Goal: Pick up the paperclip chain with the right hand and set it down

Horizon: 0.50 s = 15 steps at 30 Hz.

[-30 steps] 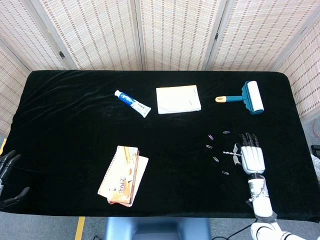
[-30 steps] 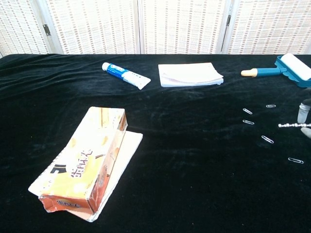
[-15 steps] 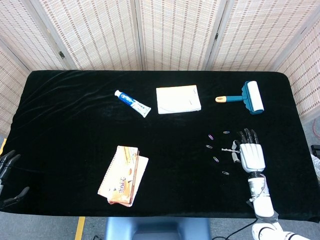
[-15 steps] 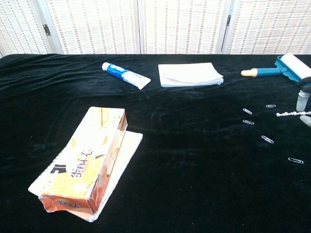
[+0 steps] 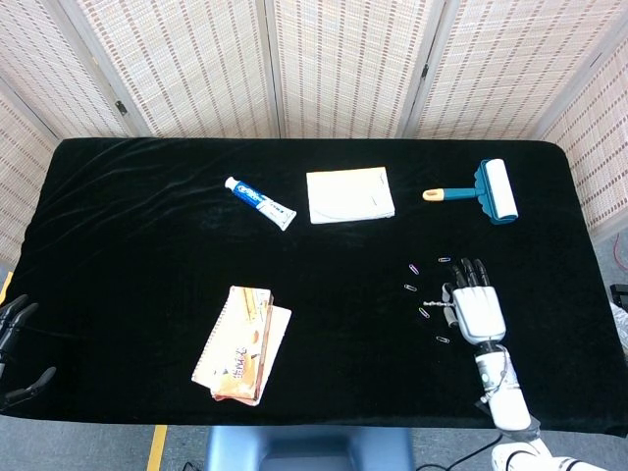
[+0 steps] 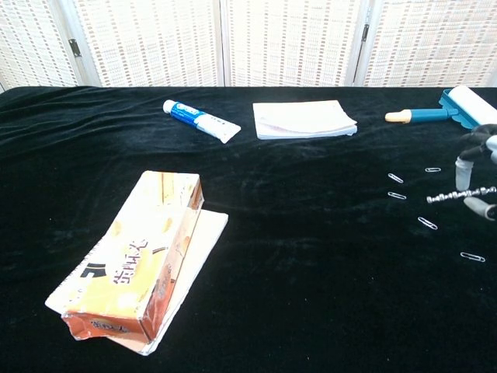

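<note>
The paperclip chain (image 6: pixel 458 194) is a short silvery string held level above the black cloth, sticking out to the left of my right hand (image 6: pixel 475 180). That hand pinches its right end between thumb and a finger, the other fingers spread. In the head view the right hand (image 5: pixel 471 306) hovers at the table's right front, with the chain (image 5: pixel 440 302) poking out on its left, over the loose clips. My left hand (image 5: pixel 18 345) sits off the table's left front corner, fingers apart, holding nothing.
Several loose paperclips (image 6: pixel 427 223) lie scattered under and left of the right hand. A lint roller (image 5: pixel 491 191), a white notepad (image 5: pixel 350 194) and a toothpaste tube (image 5: pixel 259 202) lie toward the back. An orange box on a notebook (image 5: pixel 238 345) sits front left.
My right hand has moved left and slightly toward the table's middle with the chain still pinched; it now hangs over the scattered clips. The left hand has not moved.
</note>
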{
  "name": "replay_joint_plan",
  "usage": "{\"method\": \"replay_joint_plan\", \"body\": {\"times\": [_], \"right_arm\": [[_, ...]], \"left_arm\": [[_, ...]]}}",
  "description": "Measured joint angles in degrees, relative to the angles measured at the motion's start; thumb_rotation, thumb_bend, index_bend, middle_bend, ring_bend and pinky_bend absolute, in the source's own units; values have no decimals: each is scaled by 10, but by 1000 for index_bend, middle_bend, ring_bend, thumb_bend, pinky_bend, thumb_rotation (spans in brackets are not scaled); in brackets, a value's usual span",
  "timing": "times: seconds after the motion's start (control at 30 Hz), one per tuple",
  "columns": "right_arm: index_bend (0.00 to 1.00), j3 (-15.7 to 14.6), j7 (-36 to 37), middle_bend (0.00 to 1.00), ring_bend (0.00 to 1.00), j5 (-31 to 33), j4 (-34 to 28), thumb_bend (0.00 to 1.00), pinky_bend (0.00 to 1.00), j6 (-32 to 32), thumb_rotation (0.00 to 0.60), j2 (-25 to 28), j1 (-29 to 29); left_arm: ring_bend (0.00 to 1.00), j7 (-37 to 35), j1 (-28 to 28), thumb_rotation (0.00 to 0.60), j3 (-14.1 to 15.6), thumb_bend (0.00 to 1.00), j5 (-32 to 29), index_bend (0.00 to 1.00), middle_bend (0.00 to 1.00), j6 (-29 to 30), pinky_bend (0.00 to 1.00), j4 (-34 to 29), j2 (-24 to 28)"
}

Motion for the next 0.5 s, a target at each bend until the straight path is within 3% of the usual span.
{"method": "replay_joint_plan", "body": {"times": [0.5], "right_arm": [[930, -14, -20, 201, 46, 13, 12, 451, 0, -11, 600, -10, -1]], "left_arm": [[12, 3, 0, 600, 0, 315, 0, 0, 5, -2, 0, -1, 0]]}}
